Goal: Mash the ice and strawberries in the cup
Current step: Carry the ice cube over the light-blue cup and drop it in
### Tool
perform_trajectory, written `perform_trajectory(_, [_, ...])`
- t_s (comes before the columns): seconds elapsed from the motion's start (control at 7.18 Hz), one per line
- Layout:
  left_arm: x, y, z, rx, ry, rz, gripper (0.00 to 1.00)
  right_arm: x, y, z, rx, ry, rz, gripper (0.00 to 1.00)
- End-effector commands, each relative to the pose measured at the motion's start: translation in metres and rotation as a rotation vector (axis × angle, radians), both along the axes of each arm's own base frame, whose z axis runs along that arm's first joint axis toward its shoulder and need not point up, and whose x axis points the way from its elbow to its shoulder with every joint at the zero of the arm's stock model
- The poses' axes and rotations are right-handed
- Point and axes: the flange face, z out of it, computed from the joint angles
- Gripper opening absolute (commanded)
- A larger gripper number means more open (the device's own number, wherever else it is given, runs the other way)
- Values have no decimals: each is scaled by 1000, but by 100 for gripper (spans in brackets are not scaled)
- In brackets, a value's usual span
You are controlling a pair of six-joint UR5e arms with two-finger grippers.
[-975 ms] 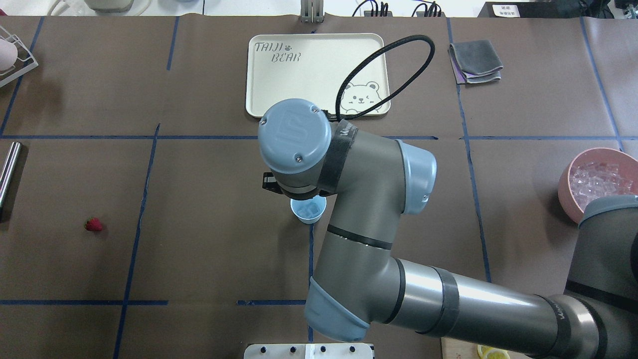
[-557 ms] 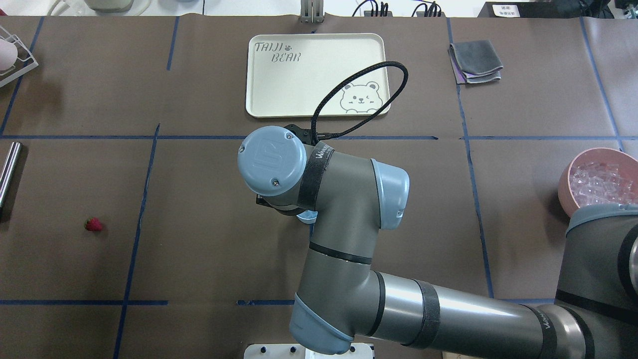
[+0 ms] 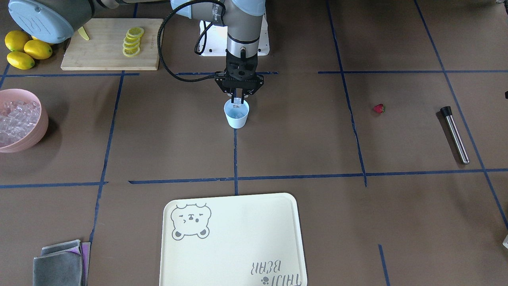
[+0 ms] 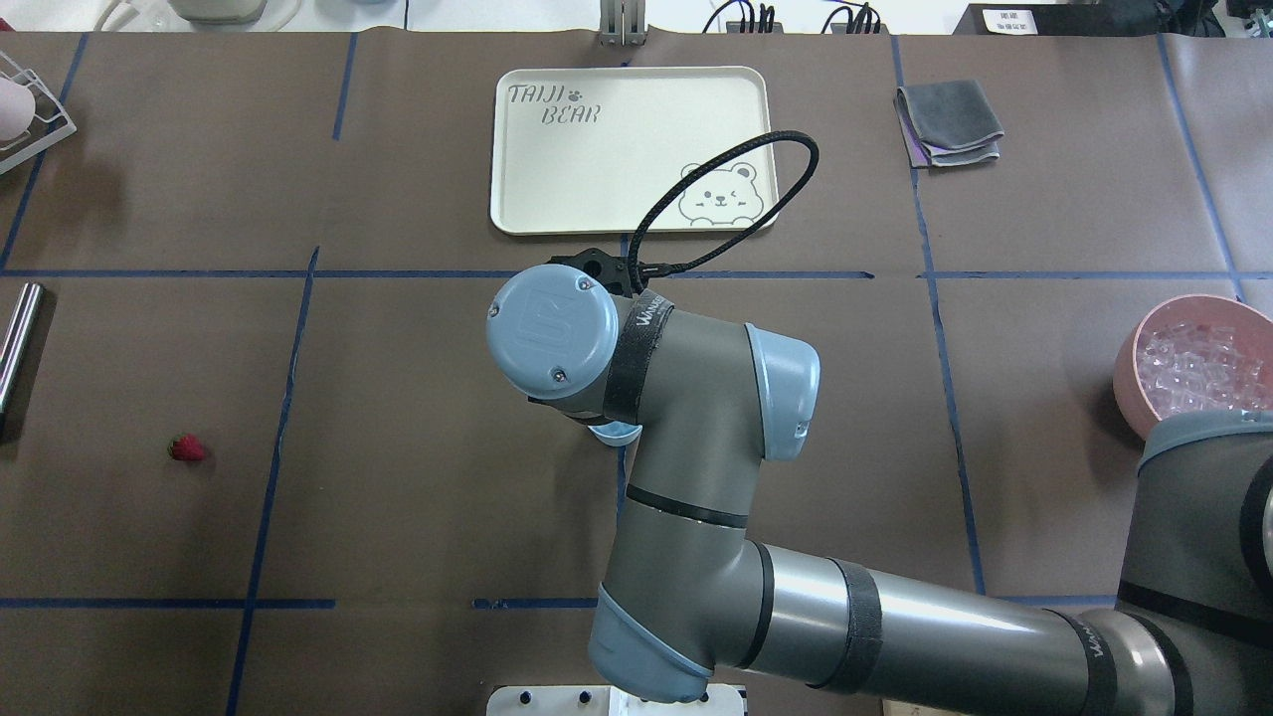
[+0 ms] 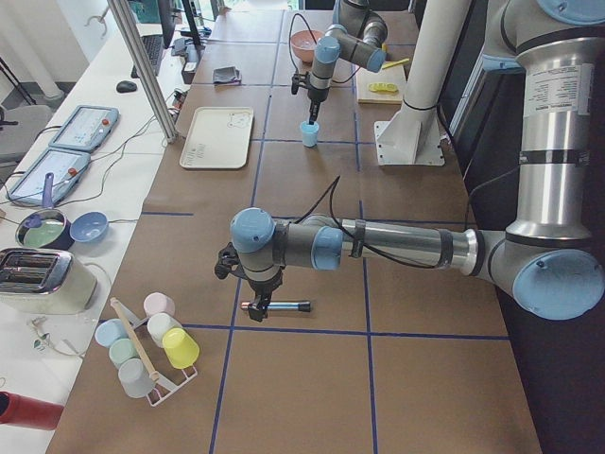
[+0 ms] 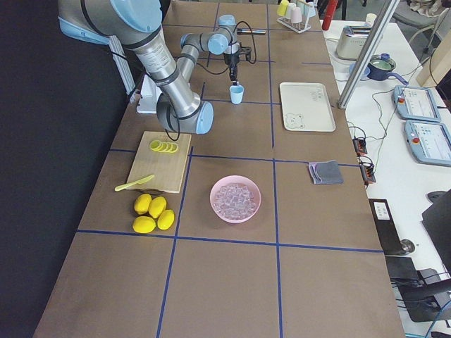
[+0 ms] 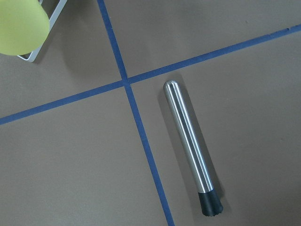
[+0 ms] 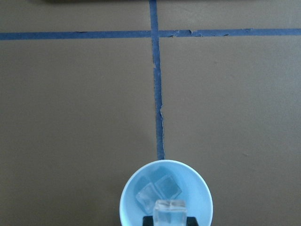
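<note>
Pale blue plastic cup [image 3: 236, 115], upright at table centre, with two ice cubes [image 8: 157, 190] lying at its bottom. Right gripper [image 3: 237, 101] directly above the mouth, clenched on one further ice cube [image 8: 170, 210]. Strawberry [image 3: 379, 108] on the table, well apart at the cup's 3 o'clock in the front-facing view. Pink bowl [image 3: 37, 133] of ice at 9 o'clock. Left gripper [image 5: 257, 299] over a steel muddler [image 7: 190, 146]; whether clenched or released cannot be told.

Right arm [image 4: 696, 467]: grey tubular links; pale blue round joint caps [image 4: 550, 333] bearing two screws and an embossed logo; black straps [image 4: 629, 358]; looped black braided cable [image 4: 817, 159]; black right gripper [image 3: 237, 101].
</note>
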Motion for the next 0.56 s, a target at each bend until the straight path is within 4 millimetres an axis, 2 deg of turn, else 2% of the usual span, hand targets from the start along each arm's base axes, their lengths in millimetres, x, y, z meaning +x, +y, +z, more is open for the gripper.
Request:
perform_trajectory(0.0, [1, 0, 0, -1, 0, 2, 100, -2, 1, 6, 4, -39, 6, 99])
perform_trajectory(0.14, [0, 0, 0, -3, 0, 0, 100, -2, 1, 4, 5, -44, 5, 99])
perform_trajectory(0.28, [0, 0, 0, -1, 0, 0, 100, 10, -12, 1, 9, -53, 25, 99])
perform_trajectory(0.42, [0, 0, -4, 8, -1, 1, 100, 39, -51, 10, -19, -51, 58, 99])
